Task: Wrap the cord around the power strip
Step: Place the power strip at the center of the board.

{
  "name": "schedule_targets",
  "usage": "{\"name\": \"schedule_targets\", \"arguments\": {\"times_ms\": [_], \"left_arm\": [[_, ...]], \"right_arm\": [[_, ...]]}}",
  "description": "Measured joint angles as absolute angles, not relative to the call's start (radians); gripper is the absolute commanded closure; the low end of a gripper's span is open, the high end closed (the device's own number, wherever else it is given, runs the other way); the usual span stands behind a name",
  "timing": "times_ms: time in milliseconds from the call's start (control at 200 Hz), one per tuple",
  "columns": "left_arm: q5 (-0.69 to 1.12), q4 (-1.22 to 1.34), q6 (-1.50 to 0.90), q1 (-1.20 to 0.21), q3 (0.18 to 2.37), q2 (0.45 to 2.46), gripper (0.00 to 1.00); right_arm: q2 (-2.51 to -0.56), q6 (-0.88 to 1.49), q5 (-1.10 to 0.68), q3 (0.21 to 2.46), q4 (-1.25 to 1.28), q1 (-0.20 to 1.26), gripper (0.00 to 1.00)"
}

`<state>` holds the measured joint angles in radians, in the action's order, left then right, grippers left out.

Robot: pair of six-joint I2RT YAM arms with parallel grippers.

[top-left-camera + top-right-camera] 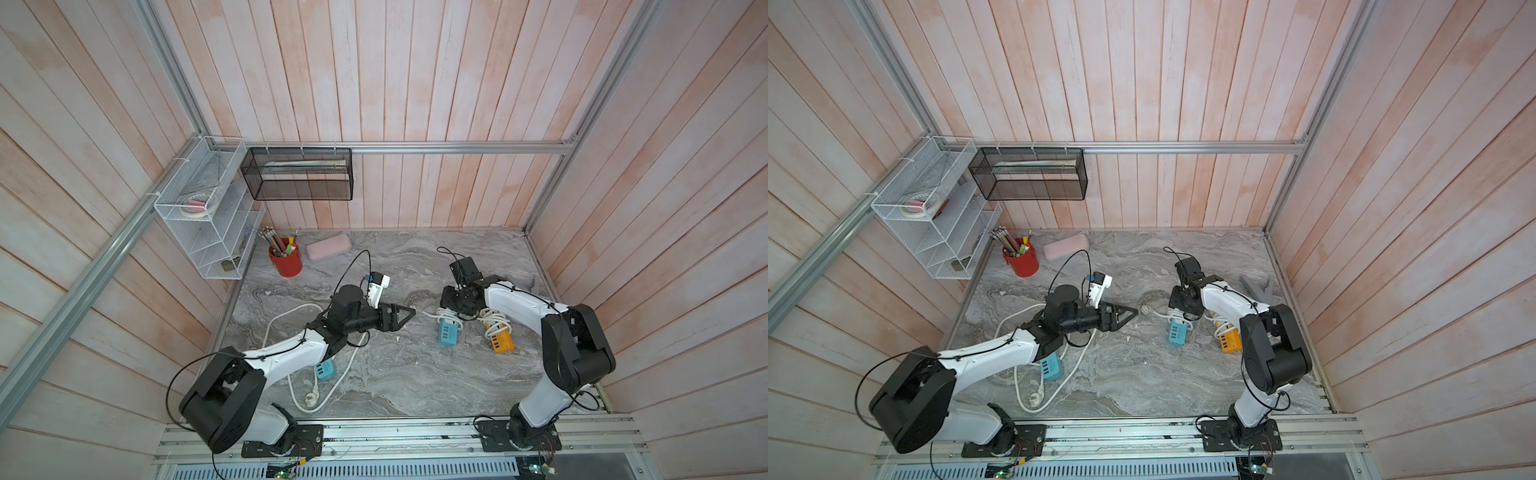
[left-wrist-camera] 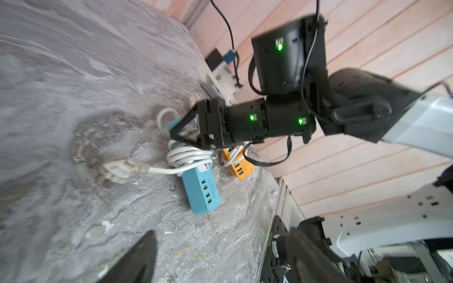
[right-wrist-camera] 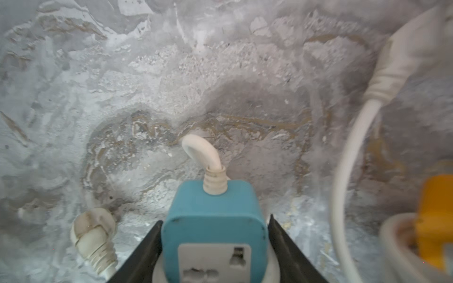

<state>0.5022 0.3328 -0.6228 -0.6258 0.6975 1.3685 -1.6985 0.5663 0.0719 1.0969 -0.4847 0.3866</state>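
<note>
A blue power strip point(image 1: 446, 331) point(image 1: 1177, 332) lies right of the table's middle, with white cord point(image 2: 188, 156) coiled around its far half. The cord's plug point(image 2: 115, 169) point(image 1: 1145, 309) rests on the table to the strip's left. My right gripper point(image 1: 452, 309) point(image 3: 215, 219) reaches down over the coiled end, and its jaws are shut against both sides of the strip point(image 3: 213, 215). My left gripper point(image 1: 405, 318) point(image 2: 220, 257) hovers just left of the plug, open and holding nothing.
An orange power strip point(image 1: 502, 340) wrapped in white cord lies right of the blue one. Under my left arm is a second blue strip point(image 1: 324, 369) with loose cord point(image 1: 345, 374). A red pen cup point(image 1: 286, 259), a pink case point(image 1: 328, 246) and wire racks point(image 1: 208, 208) occupy the back left.
</note>
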Motion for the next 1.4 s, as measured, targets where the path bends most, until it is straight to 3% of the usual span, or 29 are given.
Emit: {"name": "schedule_targets", "arguments": {"times_ms": [120, 300, 410, 500, 760, 1010, 1140, 1400], "left_arm": [[0.459, 0.174, -0.603, -0.513, 0.715, 1.290, 0.00], [0.517, 0.067, -0.613, -0.282, 0.718, 1.283, 0.00], [0.490, -0.030, -0.581, -0.258, 0.720, 1.272, 0.01], [0.406, -0.150, -0.539, -0.261, 0.728, 1.241, 0.00], [0.124, -0.424, -0.505, -0.255, 0.732, 1.122, 0.07], [-0.056, -0.686, -0.625, -0.318, 0.731, 1.123, 0.10], [-0.087, -0.733, -0.692, -0.321, 0.723, 1.130, 0.12], [-0.037, -0.655, -0.752, -0.321, 0.609, 1.187, 0.27]], "right_arm": [[-1.706, 0.490, 0.168, 1.118, -0.541, 0.386, 0.60], [-1.750, 0.436, 0.216, 1.171, -0.592, 0.402, 0.32], [-1.758, 0.422, 0.243, 1.185, -0.608, 0.414, 0.16], [-1.755, 0.416, 0.266, 1.207, -0.627, 0.416, 0.09], [-1.703, 0.411, 0.333, 1.339, -0.671, 0.440, 0.08], [-1.714, 0.443, 0.329, 1.391, -0.635, 0.566, 0.08], [-1.777, 0.461, 0.304, 1.457, -0.598, 0.634, 0.09], [-1.861, 0.475, 0.251, 1.492, -0.558, 0.702, 0.09]]}}
